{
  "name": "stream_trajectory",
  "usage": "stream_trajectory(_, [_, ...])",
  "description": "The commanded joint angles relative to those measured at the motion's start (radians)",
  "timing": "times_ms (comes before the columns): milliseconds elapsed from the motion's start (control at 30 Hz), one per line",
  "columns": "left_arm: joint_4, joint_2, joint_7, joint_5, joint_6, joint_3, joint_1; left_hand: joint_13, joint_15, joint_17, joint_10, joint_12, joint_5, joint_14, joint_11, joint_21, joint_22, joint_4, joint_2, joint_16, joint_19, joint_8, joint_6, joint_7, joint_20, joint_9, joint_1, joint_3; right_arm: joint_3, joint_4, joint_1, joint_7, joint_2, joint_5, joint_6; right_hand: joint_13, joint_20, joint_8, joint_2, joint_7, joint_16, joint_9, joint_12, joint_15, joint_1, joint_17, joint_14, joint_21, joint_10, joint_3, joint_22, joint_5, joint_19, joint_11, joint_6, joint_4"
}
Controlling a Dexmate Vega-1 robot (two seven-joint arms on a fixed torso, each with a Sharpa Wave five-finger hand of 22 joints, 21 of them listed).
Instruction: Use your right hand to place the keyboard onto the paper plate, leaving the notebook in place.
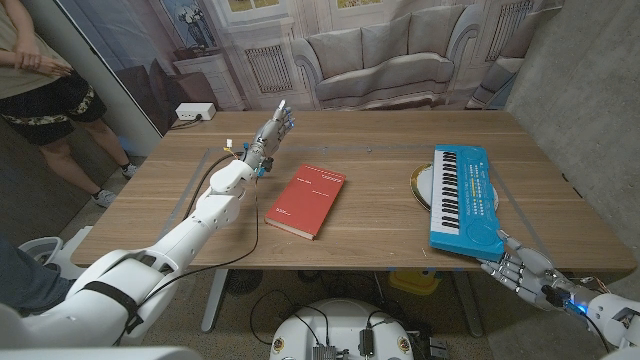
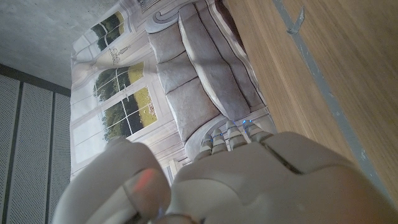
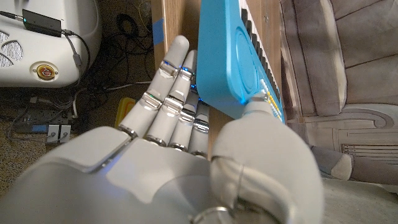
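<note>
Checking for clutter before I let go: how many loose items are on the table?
3: the red notebook mid-table, the blue keyboard on the right, pinched at its near end by the right hand, and the paper plate mostly hidden beneath it.

Even overhead light is falling on the table, casting soft shadows; the wrist views are blurring the nearest hand surfaces, with dimness under the table edge.

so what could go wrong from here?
1. The right hand grips the keyboard only at its near end, with the thumb on top and fingers underneath; it could pivot or slip out.
2. The keyboard is far longer than the plate and lies partly over it, so it may tip off or push the plate.
3. The notebook lies well apart, so bumping it seems unlikely.
</note>
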Motion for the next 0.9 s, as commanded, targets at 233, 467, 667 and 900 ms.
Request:
stream_trajectory(233, [-0.024,0.008,0.010,0.000,0.006,-0.002,0.014,0.004,0.003,0.003,-0.007,0.001,0.001,-0.007,0.000,0.002,0.003,0.000,0.003,0.006,-0.005,0.007,-0.003,-0.005,0.008,0.002,0.003,-0.009,-0.012,0.012,-0.017,0.015,0.015,-0.004,0.027,-0.001,-0.055,0.000,-0.005,0.008,-0.007,-0.007,-0.010,0.023,-0.040,0.004,-0.036,-0.020,-0.050,-0.022,0.000,0.007,-0.006,0.012,-0.043,0.014])
stream_trajectory(467, [-0.024,0.007,0.010,0.001,0.007,-0.001,0.013,0.004,0.002,0.003,-0.006,0.001,0.001,-0.008,0.001,0.002,0.003,0.000,0.003,0.005,-0.005,0.007,-0.004,-0.005,0.008,0.002,0.003,-0.011,-0.021,0.022,-0.013,0.026,0.012,-0.002,0.034,-0.002,-0.040,0.001,-0.014,0.012,-0.013,-0.011,-0.009,0.053,-0.064,0.003,-0.067,-0.031,-0.067,-0.034,-0.002,0.008,-0.005,0.023,-0.059,0.023])
stream_trajectory(667, [-0.017,0.007,0.008,0.001,0.004,-0.001,0.010,0.004,0.002,0.003,-0.006,0.001,0.001,-0.008,0.000,0.001,0.003,0.000,0.003,0.006,-0.006,0.007,-0.003,-0.005,0.009,0.002,0.004,-0.012,-0.027,0.020,-0.014,0.018,0.015,-0.003,0.044,-0.002,-0.027,0.001,-0.021,0.010,-0.015,-0.015,-0.009,0.077,-0.085,0.000,-0.089,-0.044,-0.084,-0.045,-0.004,0.009,-0.008,0.032,-0.076,0.031])
stream_trajectory(900, [-0.009,0.006,0.001,-0.001,0.003,-0.002,0.004,0.004,0.002,0.003,-0.007,0.001,0.001,-0.007,0.000,0.001,0.003,0.000,0.004,0.006,-0.007,0.008,-0.002,-0.005,0.009,0.002,0.004,-0.013,-0.037,0.020,-0.013,0.016,0.024,-0.003,0.063,-0.003,-0.014,0.001,-0.027,0.010,-0.019,-0.018,-0.010,0.100,-0.104,-0.002,-0.116,-0.057,-0.103,-0.055,-0.006,0.010,-0.008,0.045,-0.092,0.039])
